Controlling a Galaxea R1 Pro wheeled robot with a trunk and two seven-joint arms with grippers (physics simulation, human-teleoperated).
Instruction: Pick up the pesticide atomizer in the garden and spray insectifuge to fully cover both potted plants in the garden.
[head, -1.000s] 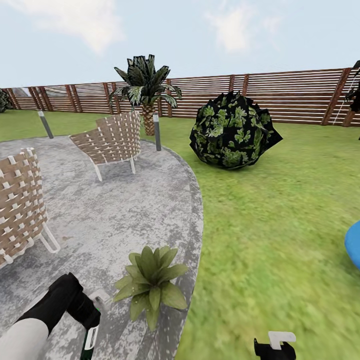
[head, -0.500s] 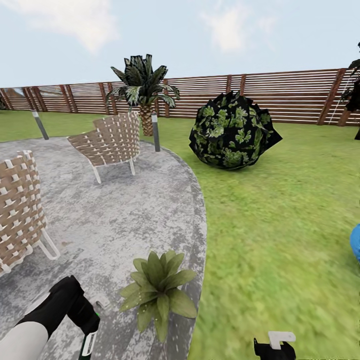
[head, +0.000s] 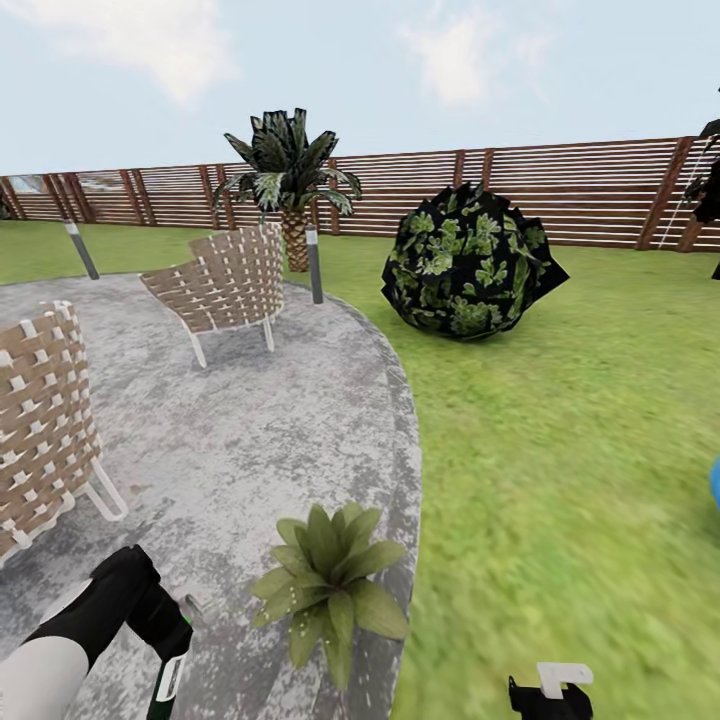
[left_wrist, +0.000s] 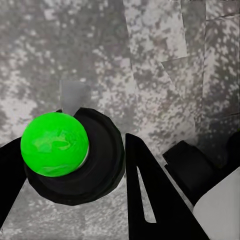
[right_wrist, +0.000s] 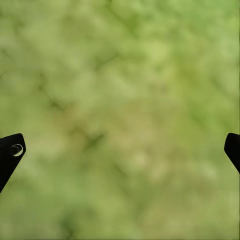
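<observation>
The left arm (head: 60, 650) has a white forearm and a black wrist; the right gripper's fingers (right_wrist: 10, 152) are black, one with a small round screw.

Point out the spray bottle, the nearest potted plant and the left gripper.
spray bottle (head: 166, 682), head view, white label band.
potted plant (head: 330, 580), head view, centre of the leaves.
left gripper (head: 168, 635), head view, where it clamps the bottle.

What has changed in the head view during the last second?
The whole view shifted, so the camera moved: the potted plant now shows lower and further right, and the blue object has slid almost out at the right edge. The left gripper still holds the atomizer; the right gripper stays open over grass.
</observation>
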